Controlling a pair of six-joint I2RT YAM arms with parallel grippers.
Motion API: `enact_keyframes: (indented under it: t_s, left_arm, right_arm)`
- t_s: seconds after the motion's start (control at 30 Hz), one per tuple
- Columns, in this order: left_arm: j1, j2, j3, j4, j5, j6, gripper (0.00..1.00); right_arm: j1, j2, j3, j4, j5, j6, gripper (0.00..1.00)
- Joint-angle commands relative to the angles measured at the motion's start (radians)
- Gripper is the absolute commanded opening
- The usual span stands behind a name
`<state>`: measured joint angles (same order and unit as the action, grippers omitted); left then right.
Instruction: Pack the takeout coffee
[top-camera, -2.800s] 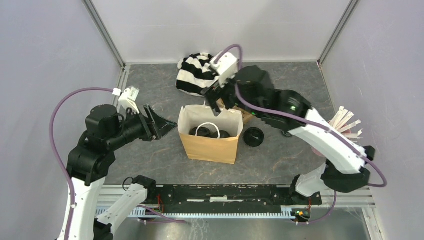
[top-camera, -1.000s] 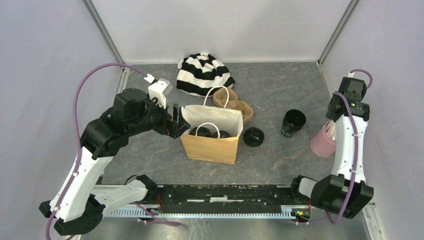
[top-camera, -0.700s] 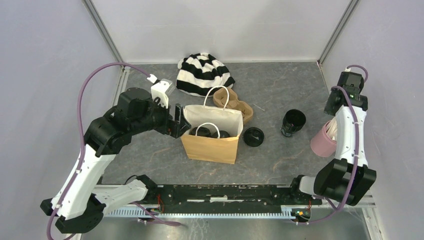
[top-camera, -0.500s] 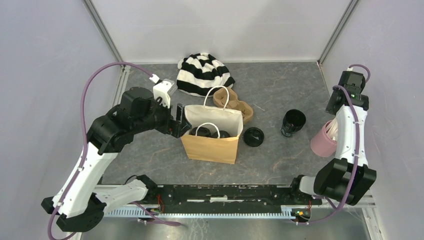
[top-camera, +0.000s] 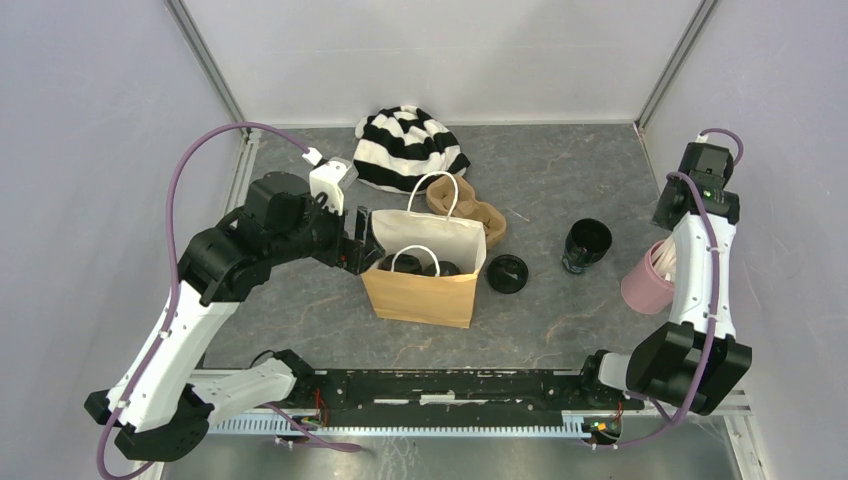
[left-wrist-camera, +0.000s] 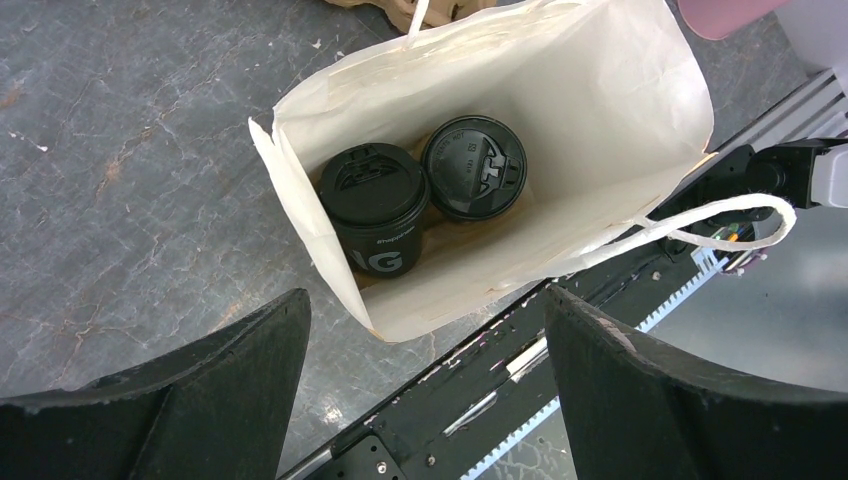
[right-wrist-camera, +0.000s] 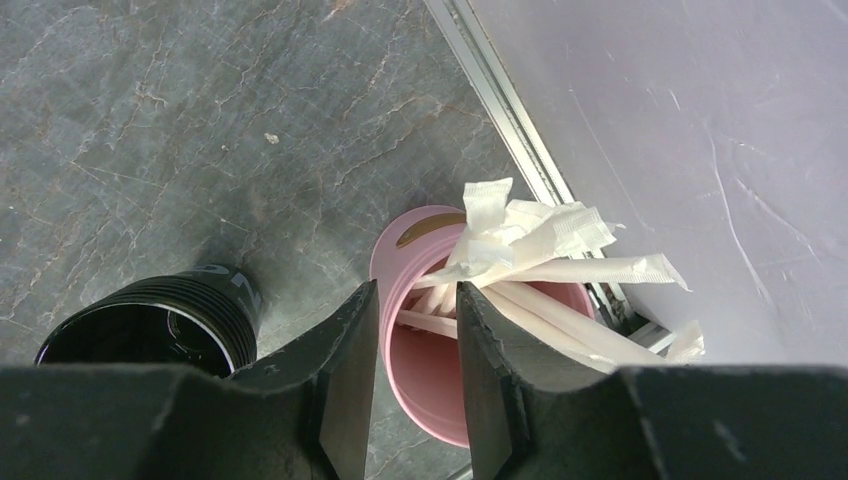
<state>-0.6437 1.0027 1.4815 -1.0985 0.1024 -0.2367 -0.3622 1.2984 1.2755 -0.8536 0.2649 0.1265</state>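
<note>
**Left wrist.** The left tool (left-wrist-camera: 422, 300) hangs over the mouth of the bag (left-wrist-camera: 620, 130). Its jaws stand wide apart and hold nothing. The cups (left-wrist-camera: 375, 200) stand inside on the bag's floor, both lidded and touching side by side. The coffee itself therefore looks packed. This arm seems only to be guarding the bag's rim.

**Right wrist.** The right tool (right-wrist-camera: 415, 295) points down at the pink cup (right-wrist-camera: 392, 250). Its jaws are a narrow gap apart, and I see nothing clamped between them. The sticks (right-wrist-camera: 530, 245) fan out of the cup toward the wall. An open cup (right-wrist-camera: 150, 330) stands just beside it on the table (right-wrist-camera: 200, 120). The step in hand is probably fetching a stick as an extra. That calls for lowering the tool onto a single stick and closing on it. It must then lift straight up, so the light pink cup does not tip.

**Top view.** The bag stands mid-table with the left tool at its left rim. A loose lid (top-camera: 507, 273) lies between the bag and the open cup.

A few seconds back, the right arm stretched over the bag's far side. It has since swung to the right edge, above the pink cup. The left tool was already close to the bag's rim then, and it has moved only a little since. The bag and cups have not shifted.
</note>
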Motion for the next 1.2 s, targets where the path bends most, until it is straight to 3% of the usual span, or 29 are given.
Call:
enact_keyframes:
  t_s: [0.0, 0.37, 0.63, 1.17]
  left_arm:
    - [-0.007, -0.005, -0.007, 0.021, -0.004, 0.058, 0.92]
    - [-0.018, -0.008, -0.005, 0.014, -0.023, 0.071, 0.92]
    - [-0.018, 0.000, 0.001, 0.012, -0.037, 0.072, 0.92]
    - [-0.017, 0.006, 0.000, 0.014, -0.035, 0.073, 0.91]
  right_arm:
    - [-0.006, -0.051, -0.007, 0.001, 0.004, 0.006, 0.40]
    - [-0.015, -0.025, -0.035, 0.042, 0.020, 0.007, 0.39]
    - [-0.020, -0.004, -0.034, 0.057, 0.028, 0.005, 0.33]
    - [-0.024, -0.005, -0.045, 0.059, 0.087, 0.007, 0.39]
